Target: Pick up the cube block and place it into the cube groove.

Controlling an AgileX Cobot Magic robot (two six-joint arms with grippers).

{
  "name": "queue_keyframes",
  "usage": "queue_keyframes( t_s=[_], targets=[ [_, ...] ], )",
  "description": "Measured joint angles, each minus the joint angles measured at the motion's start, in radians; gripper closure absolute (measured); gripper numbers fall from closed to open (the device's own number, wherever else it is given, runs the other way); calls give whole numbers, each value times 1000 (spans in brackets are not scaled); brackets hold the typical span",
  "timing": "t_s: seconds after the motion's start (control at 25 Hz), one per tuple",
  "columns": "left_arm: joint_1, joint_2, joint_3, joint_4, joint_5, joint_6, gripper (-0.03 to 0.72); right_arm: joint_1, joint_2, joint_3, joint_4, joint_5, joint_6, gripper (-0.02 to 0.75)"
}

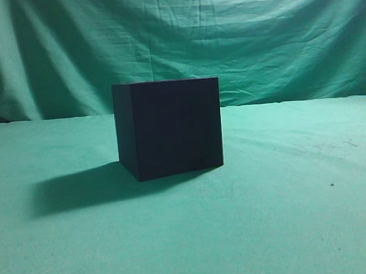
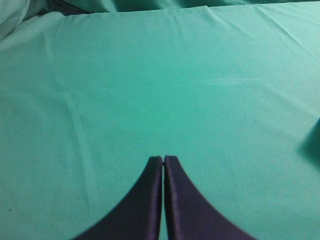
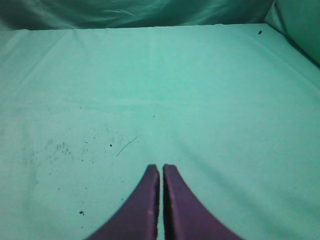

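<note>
The cube groove (image 1: pixel 169 126), a big near-black matte box, stands in the middle of the green cloth in the exterior view. Its groove does not show. The small purple cube block is out of view in every frame. My left gripper (image 2: pixel 163 159) is shut and empty over bare green cloth. My right gripper (image 3: pixel 161 168) is shut and empty over green cloth with dark specks. Neither gripper shows in the exterior view.
Green cloth (image 1: pixel 291 217) covers the table and hangs as a backdrop (image 1: pixel 257 36). The box casts a shadow (image 1: pixel 79 186) to its left. A dark patch (image 2: pixel 312 142) sits at the right edge of the left wrist view.
</note>
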Motion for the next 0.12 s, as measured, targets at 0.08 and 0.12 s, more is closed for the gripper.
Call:
queue_keyframes(
  t_s=[0.08,0.12],
  targets=[
    [0,0,0,0,0,0,688,0,0,0,0,0,0,738],
    [0,0,0,0,0,0,688,0,0,0,0,0,0,738]
  ],
)
